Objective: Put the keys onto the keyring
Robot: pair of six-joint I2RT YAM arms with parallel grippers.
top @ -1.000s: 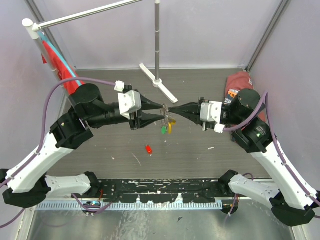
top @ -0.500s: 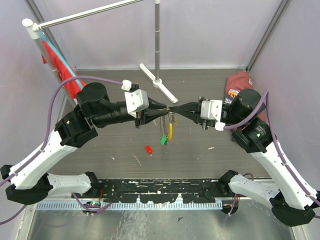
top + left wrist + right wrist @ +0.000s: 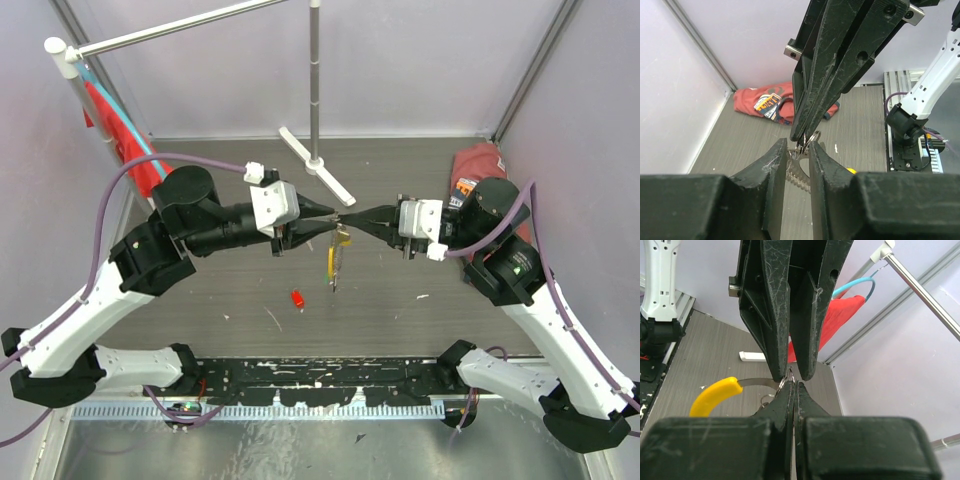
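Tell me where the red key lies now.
In the top view, the red key lies on the table, slightly left of centre, just below and left of the hanging yellow tag.

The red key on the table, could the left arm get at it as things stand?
Probably yes: the red key lies bare on the table near the left gripper, but its jaws are busy at the keyring.

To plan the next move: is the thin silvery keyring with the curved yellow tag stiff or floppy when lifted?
Probably floppy: the keyring hangs limp under the right gripper, a dark metal tip lowest. Likely light, since a fingertip pinch carries it. May swing if moved.
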